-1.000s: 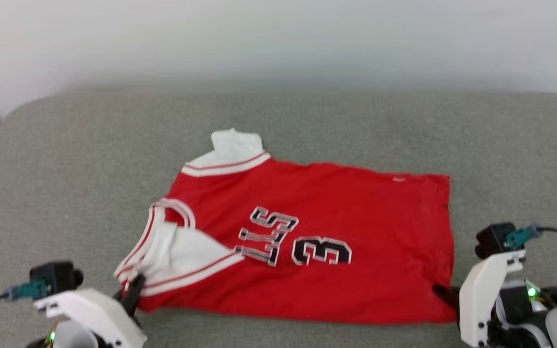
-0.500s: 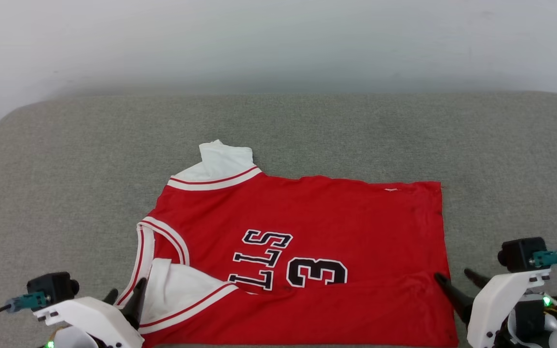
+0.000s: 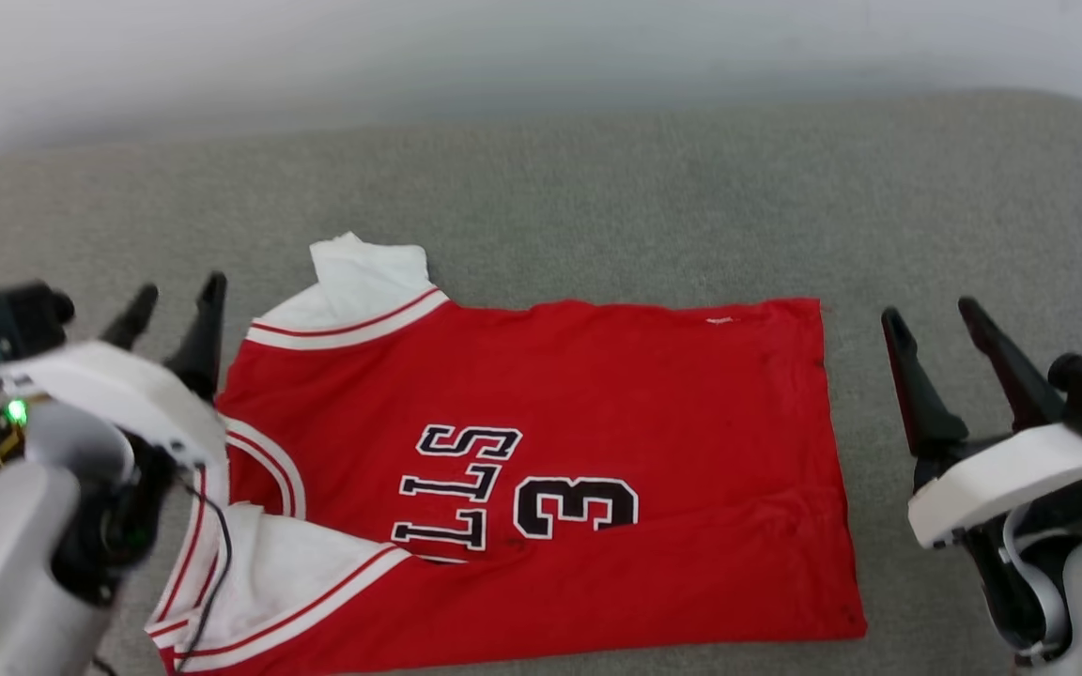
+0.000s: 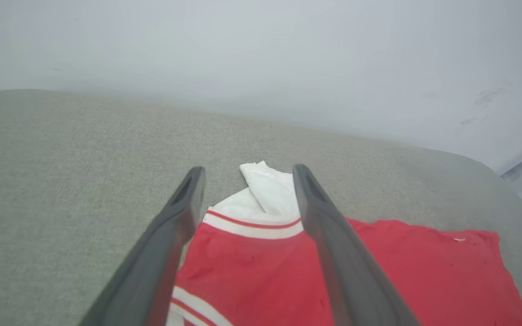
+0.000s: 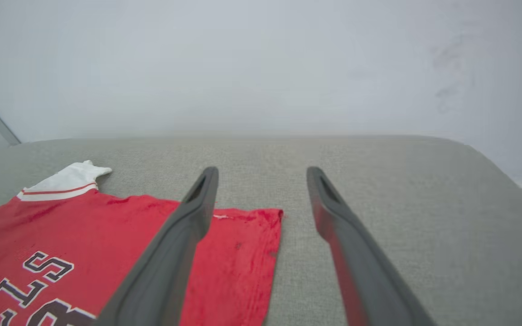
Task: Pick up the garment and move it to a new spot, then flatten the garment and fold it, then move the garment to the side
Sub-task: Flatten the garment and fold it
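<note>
The red shirt [image 3: 541, 451] lies flat on the grey cushion [image 3: 597, 188]. The left claw [image 3: 180, 285] is spread wide by its collar end, holding nothing. The right claw [image 3: 927, 309] is spread wide by its hem.

The light was bright, soft and even, leaving barely any shadow on the cushion [image 3: 597, 188]. In the head view the left gripper [image 3: 181, 286] and its arm were blurred; both wrist views curved at their edges
</note>
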